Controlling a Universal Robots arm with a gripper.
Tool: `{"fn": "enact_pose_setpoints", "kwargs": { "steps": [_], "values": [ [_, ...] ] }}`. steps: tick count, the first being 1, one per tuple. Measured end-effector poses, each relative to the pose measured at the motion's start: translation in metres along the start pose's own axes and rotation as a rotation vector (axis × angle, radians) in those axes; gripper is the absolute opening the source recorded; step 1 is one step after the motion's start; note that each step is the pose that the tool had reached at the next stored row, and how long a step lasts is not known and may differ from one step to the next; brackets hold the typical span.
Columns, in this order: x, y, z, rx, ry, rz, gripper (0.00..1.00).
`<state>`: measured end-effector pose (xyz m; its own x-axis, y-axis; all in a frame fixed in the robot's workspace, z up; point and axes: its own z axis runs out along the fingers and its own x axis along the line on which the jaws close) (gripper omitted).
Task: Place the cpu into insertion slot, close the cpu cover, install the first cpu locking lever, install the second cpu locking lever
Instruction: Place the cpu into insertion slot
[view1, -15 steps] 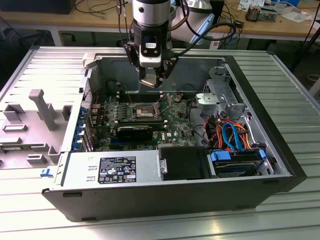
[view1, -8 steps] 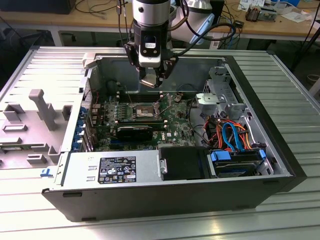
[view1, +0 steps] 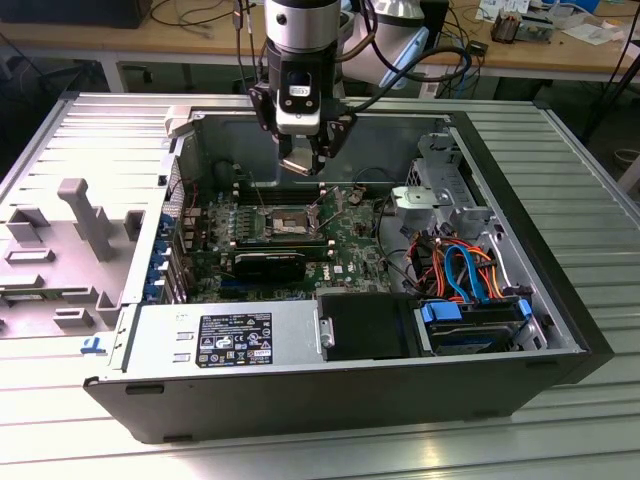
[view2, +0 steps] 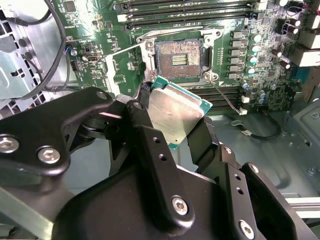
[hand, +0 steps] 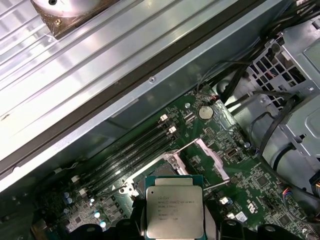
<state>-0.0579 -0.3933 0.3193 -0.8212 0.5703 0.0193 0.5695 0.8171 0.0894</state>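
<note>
**Arm upright, gripper clamped on the chip**

The arm (view1: 300, 30) stands vertical above the far edge of the open computer case (view1: 350, 405), its silver-and-black wrist pointing straight down. The gripper (view1: 303, 160) hangs directly below the wrist, with black linkages spread on either side and drawing in toward the tips. In the second wrist view its two dark fingers (view2: 202, 142) press on opposite edges of the cpu (view2: 175, 112), which sits tilted between them. The grip looks firm, with no gap on either side.
</note>
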Motion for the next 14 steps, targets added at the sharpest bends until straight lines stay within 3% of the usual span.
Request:
{"fn": "enact_pose_setpoints", "kwargs": {
  "steps": [14],
  "values": [
    [0.0000, 0.0000, 0.0000, -0.0009, -0.0043, 0.048, 0.55]
  ]
}}
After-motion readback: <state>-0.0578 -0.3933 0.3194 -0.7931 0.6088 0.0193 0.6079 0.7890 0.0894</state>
